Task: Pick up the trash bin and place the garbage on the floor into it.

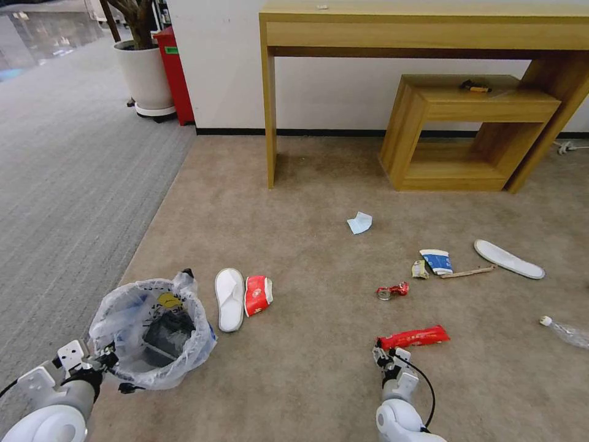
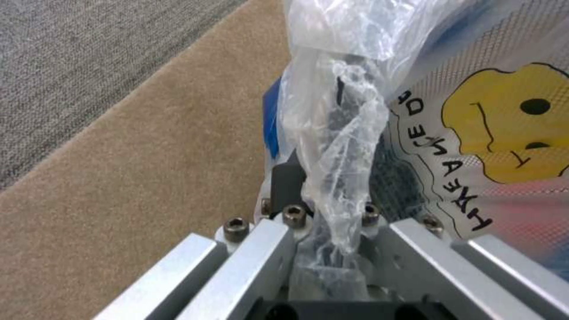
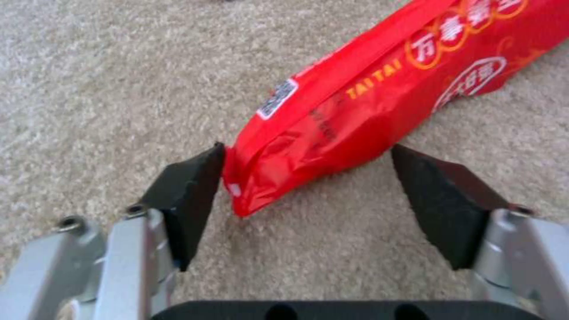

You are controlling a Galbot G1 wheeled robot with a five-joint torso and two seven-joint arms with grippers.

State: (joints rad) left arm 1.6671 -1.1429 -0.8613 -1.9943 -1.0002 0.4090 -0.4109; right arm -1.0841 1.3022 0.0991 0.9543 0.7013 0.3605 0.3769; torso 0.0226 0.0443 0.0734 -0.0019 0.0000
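Low at the left of the head frame, the trash bin [image 1: 153, 334], dark, round and lined with a crinkly translucent bag, is pinched at its rim by the left pincer [image 1: 111, 357]. Lower centre, a glossy red wrapper [image 3: 379, 98] on the beige short-pile carpet [image 1: 307, 380] is straddled by the spread right pincer [image 3: 308, 195].

Left arm low at near left, wrist turned inward, left gripper [image 1: 110, 358] with fingers drawn tight together; right arm reaching forward and down at near right, right gripper [image 3: 308, 178] spread wide just above ground level, black pads [image 3: 186, 191] angled inward.
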